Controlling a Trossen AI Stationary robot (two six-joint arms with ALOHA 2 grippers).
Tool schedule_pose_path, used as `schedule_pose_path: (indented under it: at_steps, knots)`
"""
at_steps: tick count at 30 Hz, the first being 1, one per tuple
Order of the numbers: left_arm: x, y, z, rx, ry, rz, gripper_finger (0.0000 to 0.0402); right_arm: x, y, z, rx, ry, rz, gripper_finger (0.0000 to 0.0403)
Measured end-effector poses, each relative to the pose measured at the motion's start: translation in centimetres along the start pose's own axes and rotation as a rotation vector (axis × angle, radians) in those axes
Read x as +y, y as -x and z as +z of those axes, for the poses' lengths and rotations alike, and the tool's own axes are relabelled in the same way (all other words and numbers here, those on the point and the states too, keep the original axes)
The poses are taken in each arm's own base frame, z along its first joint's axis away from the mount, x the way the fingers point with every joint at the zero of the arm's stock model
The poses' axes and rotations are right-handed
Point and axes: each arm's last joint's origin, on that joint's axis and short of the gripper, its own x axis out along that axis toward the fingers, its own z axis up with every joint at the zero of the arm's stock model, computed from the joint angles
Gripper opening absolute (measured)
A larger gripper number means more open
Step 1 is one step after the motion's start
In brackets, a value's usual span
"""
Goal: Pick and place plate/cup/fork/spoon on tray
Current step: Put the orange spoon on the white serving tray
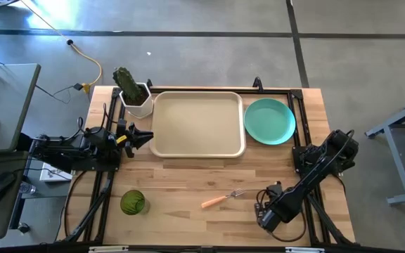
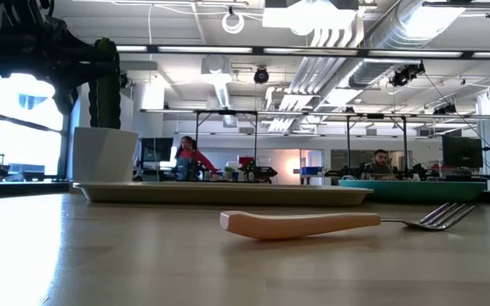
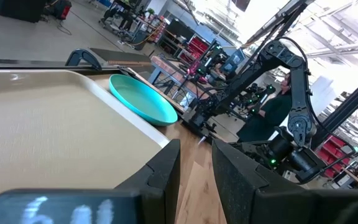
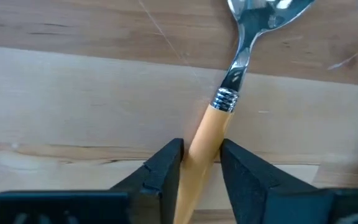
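Observation:
The beige tray [image 1: 197,124] lies at the table's far middle. The teal plate [image 1: 269,121] rests flat on the table just right of it. The green cup [image 1: 133,202] stands near the front left. The orange-handled fork [image 1: 223,198] lies on the table at the front middle and shows in the low view [image 2: 313,223]. The spoon [image 4: 229,93] lies under my right gripper [image 1: 264,209], which is closing on it at the front right. In the high view the gripper hides the spoon. My left gripper [image 1: 146,136] is empty, its fingers narrowly apart, at the tray's left rim. My right gripper has the spoon's orange handle [image 4: 205,140] between its two fingers, a little below the metal collar. The fingers come from above, pointing down, and stand across the handle. The silver bowl [image 4: 266,12] points away, close over the wood; whether it is lifted I cannot tell.
A white pot with a cactus [image 1: 135,95] stands at the tray's far left corner. Black frame rails run along the table's left and right sides. Bare wood lies between the cup and the fork.

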Motion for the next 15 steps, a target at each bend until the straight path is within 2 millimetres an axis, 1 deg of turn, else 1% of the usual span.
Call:
schedule_pose_path:
  at_steps: [4,7,15]
  knots:
    - [-0.01,0.0,0.01,-0.001,0.0,0.0,0.0083,0.02,0.0,-0.02,0.008,-0.002,-0.003,0.006]
    - [0.0,0.0,0.01,0.0,0.0,0.0,0.0083,0.01,0.01,-0.03,0.018,-0.01,-0.012,0.004]
    - [0.0,0.0,0.01,0.0,0.0,0.0,0.0083,0.33,0.13,0.24,0.035,-0.021,-0.023,0.0031]
